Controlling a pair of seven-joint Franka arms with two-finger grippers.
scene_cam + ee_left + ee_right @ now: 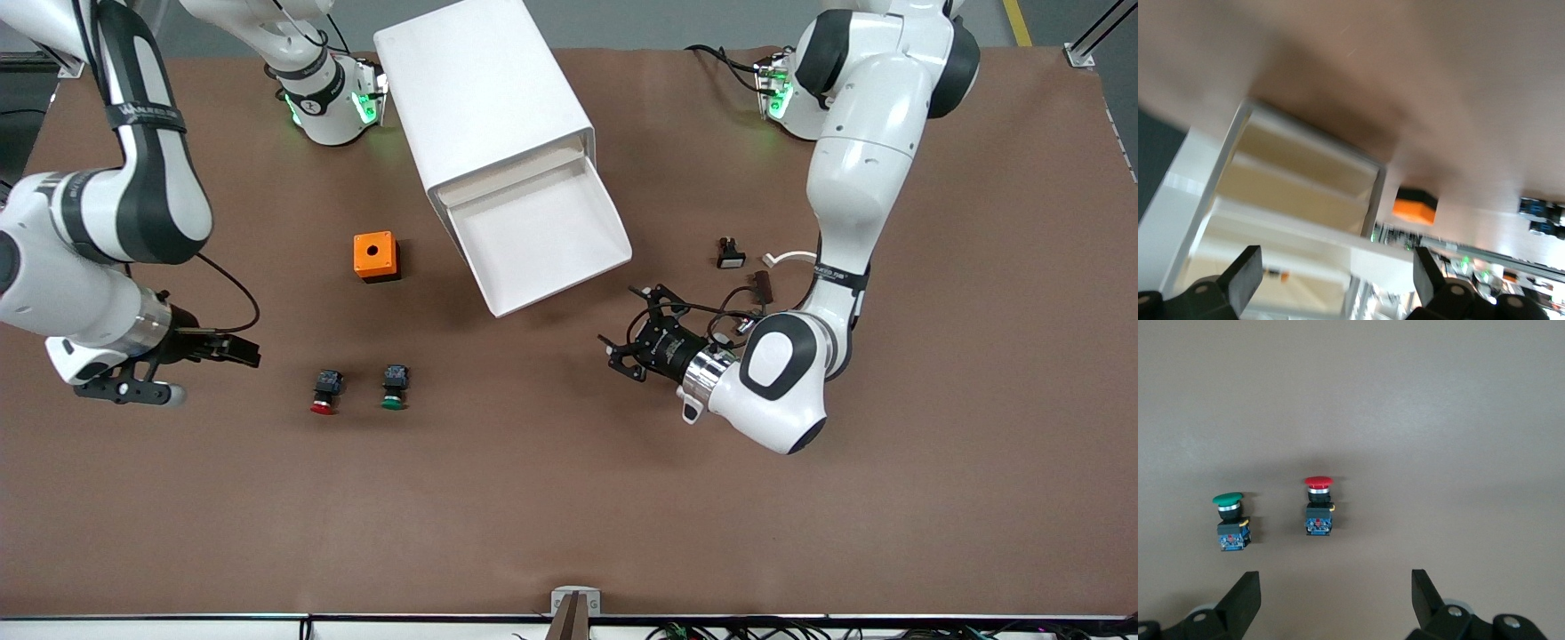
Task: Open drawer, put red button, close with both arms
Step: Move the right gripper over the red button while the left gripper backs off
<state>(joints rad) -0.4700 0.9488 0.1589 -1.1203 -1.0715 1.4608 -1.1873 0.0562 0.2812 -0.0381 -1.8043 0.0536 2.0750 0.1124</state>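
1. Since the shallow white tray-like drawer (544,238) already stands pulled out of the white rounded-edge box cabinet (484,98) with nothing visible in it, I judge the opening step done and the pick of the button to be the step in hand.
2. The small red-capped push-button switch with a black-and-blue block body (325,391) lies on its side on the brown table (569,516), roughly at seven o'clock from the drawer's mouth and nearer to the front camera than the drawer.
3. Its green-capped twin (395,388) lies just beside it, toward the left arm's end of the table, apart from it; the orange box with a round hole (375,256) sits at about one o'clock from the red button, farther from the camera.
4. The right gripper (244,352) hangs over bare table at nine o'clock from the red button, its fingers (1245,595) spread apart and holding nothing; its wrist view looks straight at both switches.
5. The left gripper (627,342) hovers over the table at about five o'clock from the drawer front, fingers (1243,279) apart and empty, facing the cabinet's open side.
6. Next, I judge, the right gripper must centre over the red cap, not the green one, descend and pinch the body, then carry it toward one o'clock into the drawer.
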